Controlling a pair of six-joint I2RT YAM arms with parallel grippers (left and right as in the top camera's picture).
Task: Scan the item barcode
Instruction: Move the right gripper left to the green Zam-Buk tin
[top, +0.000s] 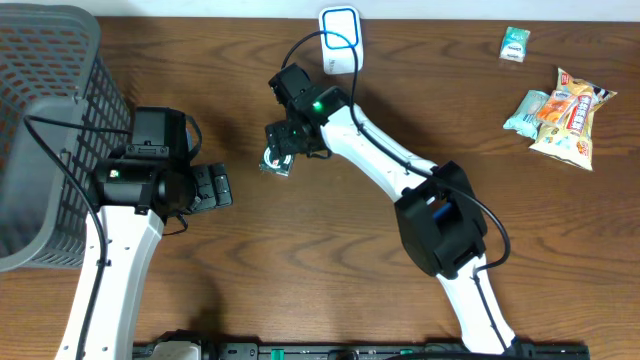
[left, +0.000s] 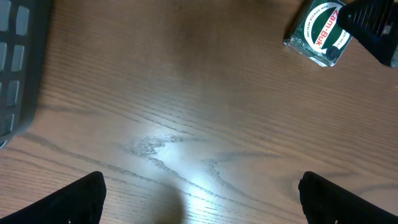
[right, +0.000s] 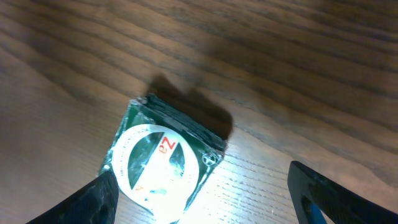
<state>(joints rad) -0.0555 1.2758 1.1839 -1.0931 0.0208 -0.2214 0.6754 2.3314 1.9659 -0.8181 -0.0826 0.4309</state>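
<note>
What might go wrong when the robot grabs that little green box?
The small green square box lies crooked between the open fingers of the right hand, and closer to one of them. If they close, that finger may touch first and spin or shove the box away. Also, only its round white label shows on top, no barcode, so the scan might fail unless the box gets turned.

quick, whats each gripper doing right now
left gripper: open, empty
right gripper: open, fingers either side of the green packet, not gripping it
</note>
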